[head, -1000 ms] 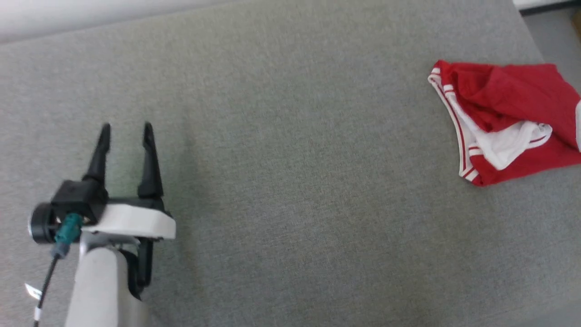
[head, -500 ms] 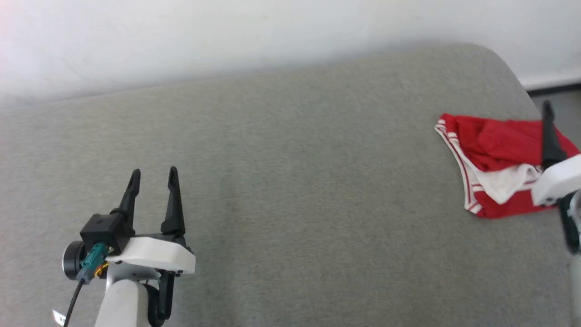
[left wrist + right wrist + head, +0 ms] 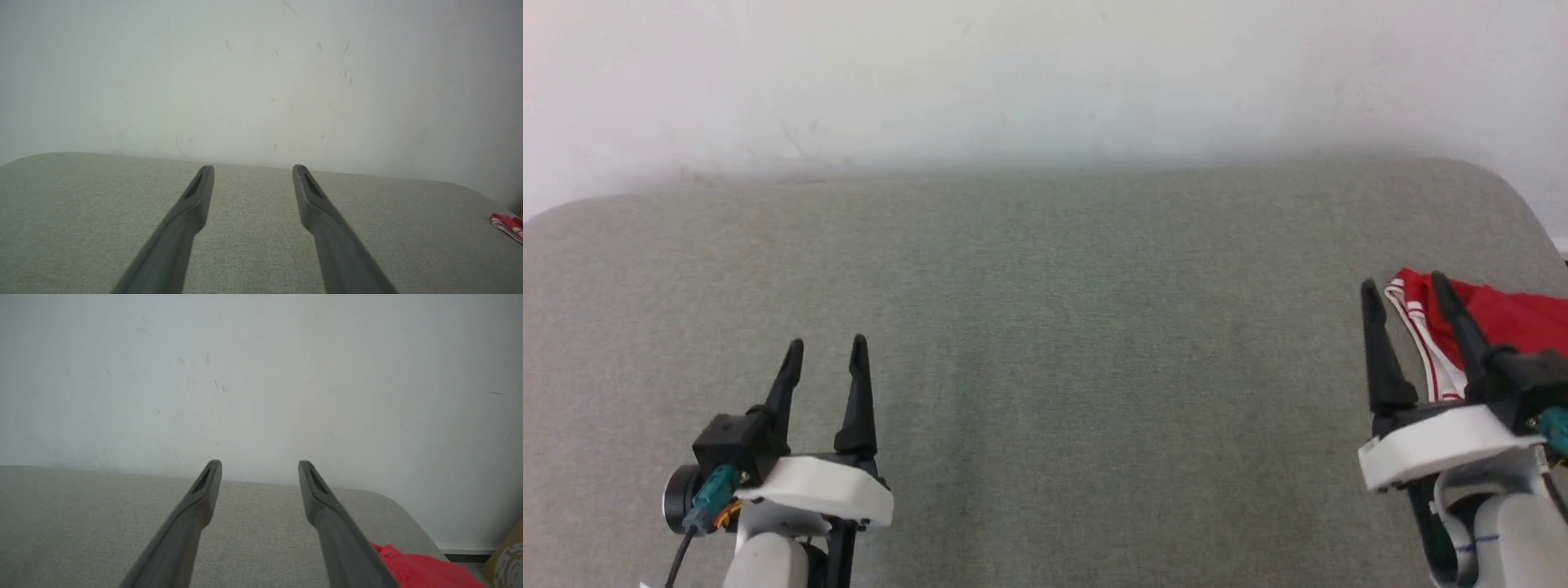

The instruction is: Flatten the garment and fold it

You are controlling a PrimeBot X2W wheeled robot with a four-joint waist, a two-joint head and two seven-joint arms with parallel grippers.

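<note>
Garment (image 3: 1519,320) lies bunched, striped edge facing left, axis unclear; left hand (image 3: 827,343) and right hand (image 3: 1403,284) spread, empty.

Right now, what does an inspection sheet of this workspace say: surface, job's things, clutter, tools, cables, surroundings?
Surface: grey fabric surface, rounded corners, smooth.
Job's things: garment, red with white striped trim, crumpled at the right end, not flattened.
Clutter: nothing seen.
Tools: left tool open, holding nothing, over bare surface; right tool open, holding nothing, at the garment's left edge.
Cables: black cable from a teal plug at the left wrist; a similar plug at the right wrist.
Surroundings: scuffed white wall behind; brown object beyond the right end, unidentifiable.
</note>
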